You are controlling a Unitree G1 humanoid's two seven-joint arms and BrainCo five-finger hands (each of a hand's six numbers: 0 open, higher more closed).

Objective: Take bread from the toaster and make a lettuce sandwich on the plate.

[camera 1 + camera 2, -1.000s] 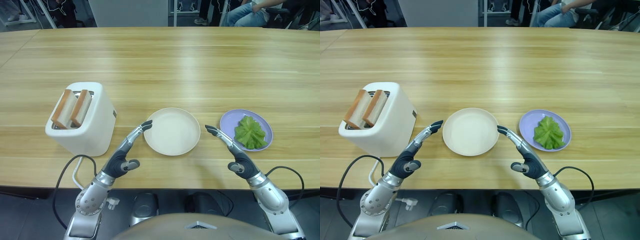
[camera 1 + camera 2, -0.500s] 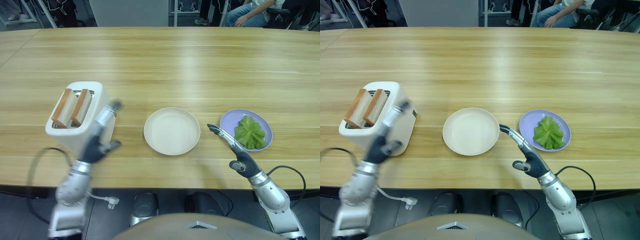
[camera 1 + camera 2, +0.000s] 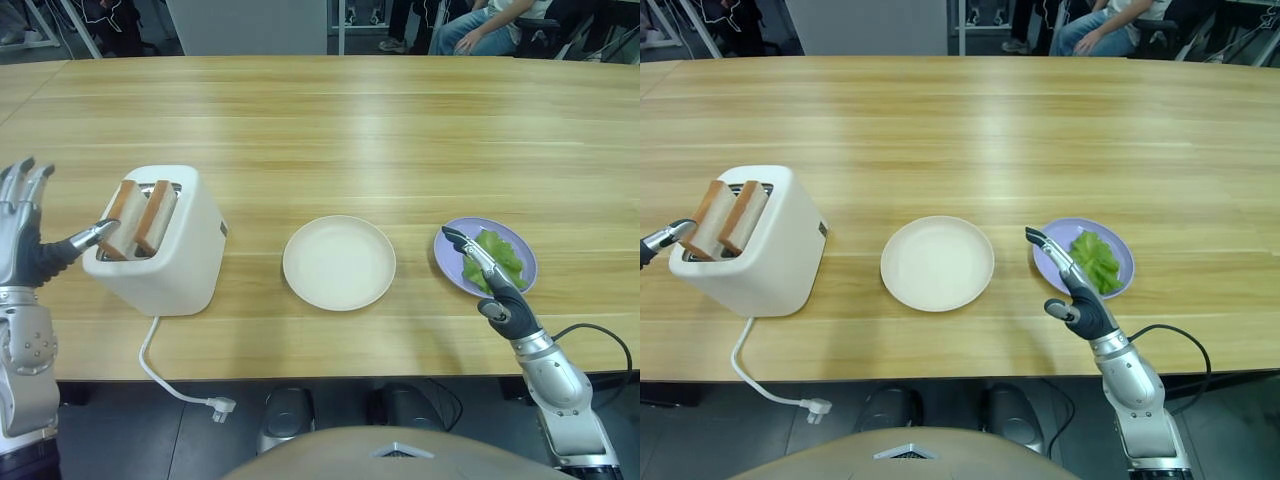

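Note:
A white toaster (image 3: 170, 250) stands at the table's left with two slices of bread (image 3: 138, 217) upright in its slots. My left hand (image 3: 25, 235) is raised to the left of the toaster, fingers spread and open, one fingertip close to the nearer slice. A cream plate (image 3: 339, 262) lies bare in the middle. A purple plate (image 3: 450, 245) to the right carries a lettuce leaf (image 3: 500, 256). My right hand (image 3: 490, 282) hovers open over the purple plate's near left rim, fingers straight, holding nothing.
The toaster's white cord (image 3: 165, 372) runs off the table's front edge and ends in a plug (image 3: 223, 407). The far half of the wooden table (image 3: 330, 120) is bare. People sit beyond the far edge.
My left hand swung from beside the cream plate out to the toaster's left side and rose. My right hand moved right, over the purple plate's rim. The camera shifted slightly.

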